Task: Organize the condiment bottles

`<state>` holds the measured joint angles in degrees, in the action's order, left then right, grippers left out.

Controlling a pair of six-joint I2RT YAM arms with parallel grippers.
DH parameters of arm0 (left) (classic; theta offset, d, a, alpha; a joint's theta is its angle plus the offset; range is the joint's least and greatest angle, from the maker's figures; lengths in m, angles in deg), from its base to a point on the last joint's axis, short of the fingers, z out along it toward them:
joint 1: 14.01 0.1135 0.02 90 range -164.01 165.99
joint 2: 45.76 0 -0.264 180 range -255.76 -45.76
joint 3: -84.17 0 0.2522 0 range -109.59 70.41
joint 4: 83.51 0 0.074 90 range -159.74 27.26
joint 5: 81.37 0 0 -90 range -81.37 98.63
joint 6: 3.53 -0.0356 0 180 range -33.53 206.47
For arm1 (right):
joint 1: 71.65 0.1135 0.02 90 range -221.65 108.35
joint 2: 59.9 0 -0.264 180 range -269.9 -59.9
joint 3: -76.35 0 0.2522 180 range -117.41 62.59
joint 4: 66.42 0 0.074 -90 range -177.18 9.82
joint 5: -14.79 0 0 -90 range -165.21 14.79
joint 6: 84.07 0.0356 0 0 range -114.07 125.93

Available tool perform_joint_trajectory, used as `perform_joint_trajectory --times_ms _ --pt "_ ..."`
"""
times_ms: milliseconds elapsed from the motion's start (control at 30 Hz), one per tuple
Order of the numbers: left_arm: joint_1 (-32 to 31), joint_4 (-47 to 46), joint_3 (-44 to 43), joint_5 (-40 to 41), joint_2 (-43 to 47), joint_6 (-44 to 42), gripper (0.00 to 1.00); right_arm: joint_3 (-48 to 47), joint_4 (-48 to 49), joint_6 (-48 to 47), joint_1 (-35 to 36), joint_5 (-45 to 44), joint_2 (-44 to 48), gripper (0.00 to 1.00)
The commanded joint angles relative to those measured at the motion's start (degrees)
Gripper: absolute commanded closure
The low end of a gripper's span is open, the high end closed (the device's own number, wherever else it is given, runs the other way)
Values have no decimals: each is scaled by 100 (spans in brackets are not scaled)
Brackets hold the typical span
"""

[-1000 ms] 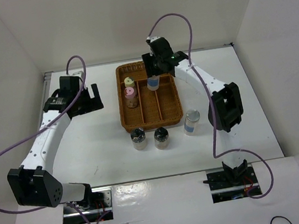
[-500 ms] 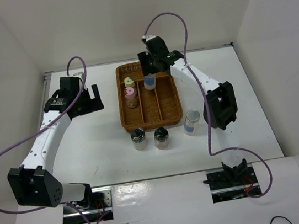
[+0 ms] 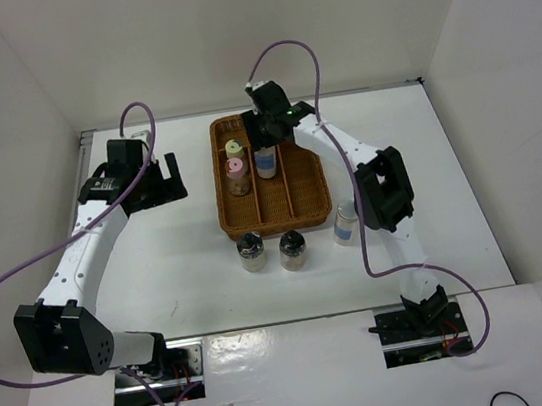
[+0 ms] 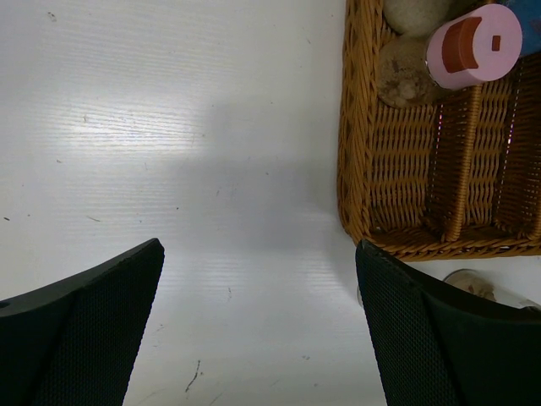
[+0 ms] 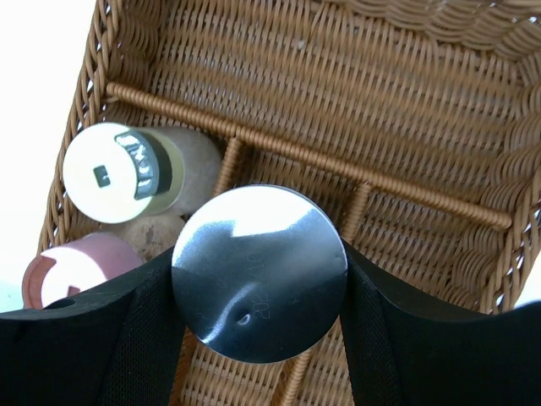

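**A:** Where's the grey-capped bottle (image 3: 265,166)?

**B:** Upright at the far end of the wicker tray's (image 3: 323,196) middle lane. It's just right of the yellow-capped jar (image 3: 233,148), with the pink-capped jar (image 3: 236,167) near-left of it. Long axis vertical.

**A:** Hand state?

**B:** Right hand (image 5: 258,288) is clenched on it at the cap, one of the fingers (image 5: 127,338) on each side. The bottle lies directly under the hand, axis in line with the approach.

**A:** Seated or hanging?

**B:** Can't tell. The cap hides the base in the wrist view, and the top view gives no height. The cap reads close to the divider (image 5: 230,156) on its left, so I'd want the base clear to the right of that.

**A:** So release, then straight up?

**B:** That's my read. A sideways exit risks clipping the yellow-capped jar.

**A:** Left hand?

**B:** Left hand (image 4: 259,245) is fully released and holds nothing. It hovers over the surface (image 3: 176,247) left of the tray, well apart from every jar.

**A:** What's left outside the tray?

**B:** Three, all upright.
- The second grey-capped bottle (image 3: 345,225) is near-right of the tray, partly behind the right arm, so that arm is nearer.
- The two black-capped jars (image 3: 250,249) stand just off the tray's near edge, between the arms. The left one looks a fair reach for the left hand.
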<state>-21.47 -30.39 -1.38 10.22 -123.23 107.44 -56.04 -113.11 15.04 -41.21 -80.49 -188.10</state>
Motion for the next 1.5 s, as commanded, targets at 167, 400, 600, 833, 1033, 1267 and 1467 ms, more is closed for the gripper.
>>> perform_joint_trajectory --times_ms 167,400,600,833,1033,1267,1467 --pt "35 -191 7 -123 -14 -146 0 67 453 74 77 -377 120 54" --pt "35 -191 7 -176 39 -199 0 235 744 197 129 -597 243 52" --pt "35 -191 7 -282 92 -199 0 349 858 250 181 -834 243 52" --pt "35 -191 112 -395 206 -199 0 674 805 303 305 -984 313 29" --pt "35 -191 217 -501 259 -199 0 1279 867 426 358 -1098 752 19" --pt "35 -191 218 -563 312 -199 0 1413 849 531 358 -1151 1130 1" --pt "35 -191 218 -668 364 -251 0 1465 744 584 358 -1265 1955 1"
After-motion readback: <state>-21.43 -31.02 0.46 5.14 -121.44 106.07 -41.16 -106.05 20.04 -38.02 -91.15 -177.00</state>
